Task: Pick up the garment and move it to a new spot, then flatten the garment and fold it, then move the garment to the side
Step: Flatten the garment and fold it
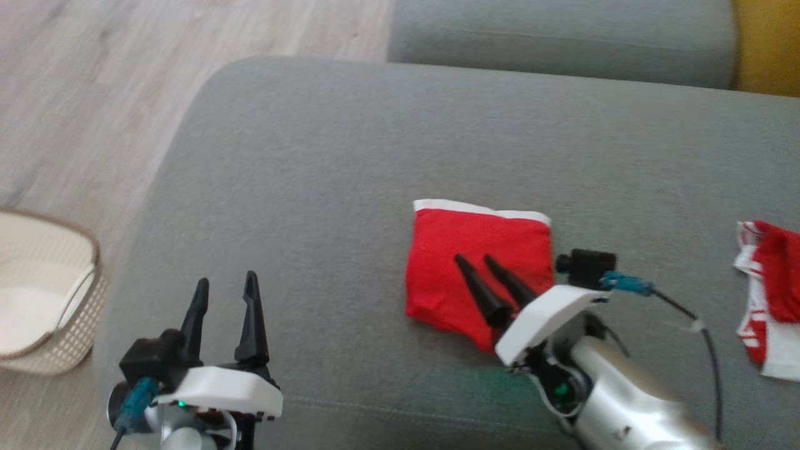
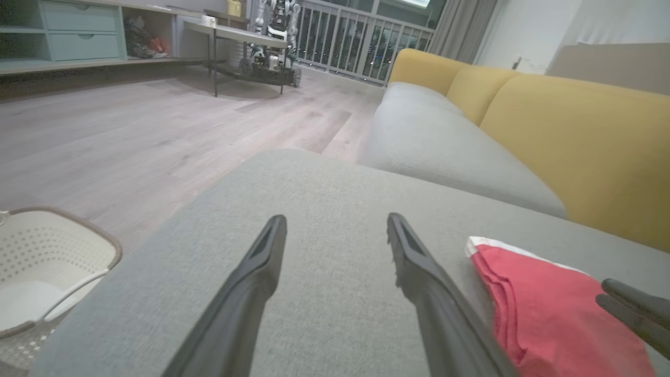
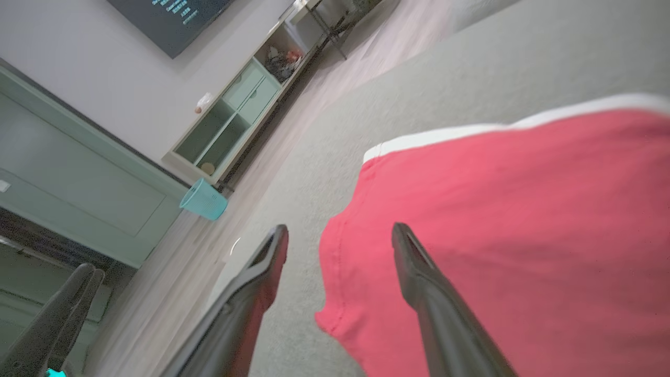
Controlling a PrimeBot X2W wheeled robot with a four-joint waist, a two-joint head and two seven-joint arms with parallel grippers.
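The left gripper (image 1: 226,278), its 2 tapered dark fingers apart, hovers left of the square folded red cloth garment (image 1: 450,237) with 1 white band. The right gripper (image 1: 474,257), fingers apart, sits over the garment. Under it is 1 coarse grey sofa cushion (image 1: 312,187), right of it 1 crumpled red-and-white cloth (image 1: 769,294), and far left 1 perforated cream basket (image 1: 50,356).

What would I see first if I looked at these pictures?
The bright folded red garment with its white edge jumps out, lying on the gray sofa cushion. The right end effector, open, reaches over it. A white basket sits on the floor at the left.
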